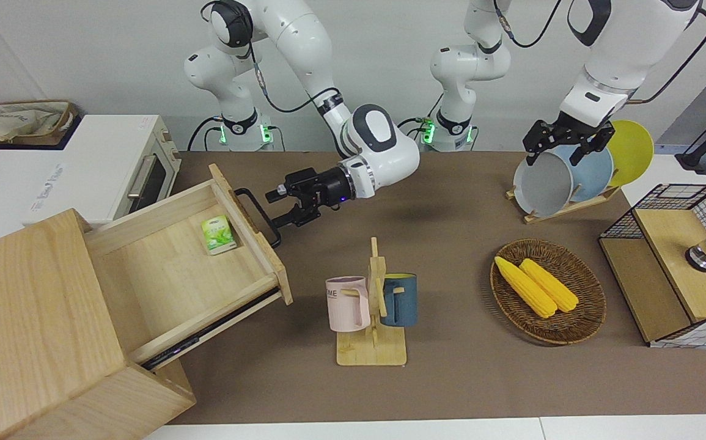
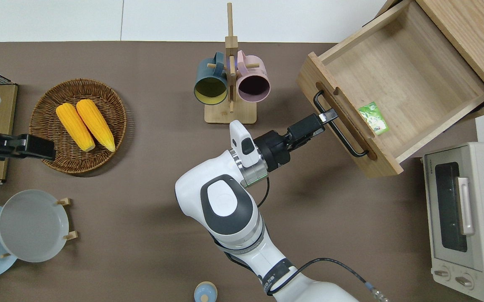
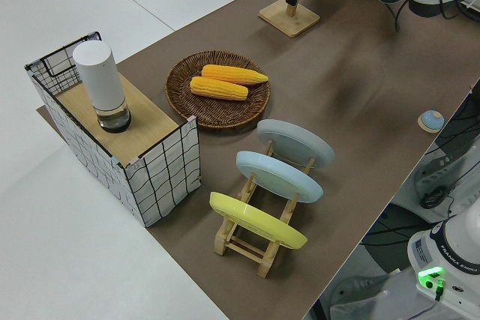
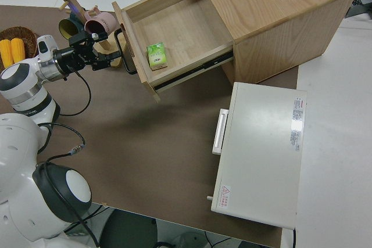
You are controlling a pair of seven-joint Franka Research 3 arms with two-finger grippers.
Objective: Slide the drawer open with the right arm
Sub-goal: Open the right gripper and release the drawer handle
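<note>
Front view: the drawer point(image 1: 175, 269), left of centre, stands pulled well out; the right gripper point(image 1: 284, 209) has fingers spread at its handle point(image 1: 259, 215).

Overhead view, upper right: spread fingers could catch the bar while retreating, tugging the drawer.

Left arm parked.

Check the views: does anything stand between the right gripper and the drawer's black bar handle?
Nothing visible does. The right gripper is already at the black metal bar handle of the pale-wood drawer, which is pulled well out.

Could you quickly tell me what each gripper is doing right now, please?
Right gripper: open, fingers either side of the drawer's black handle.
Left arm: parked; its gripper is open.
</note>
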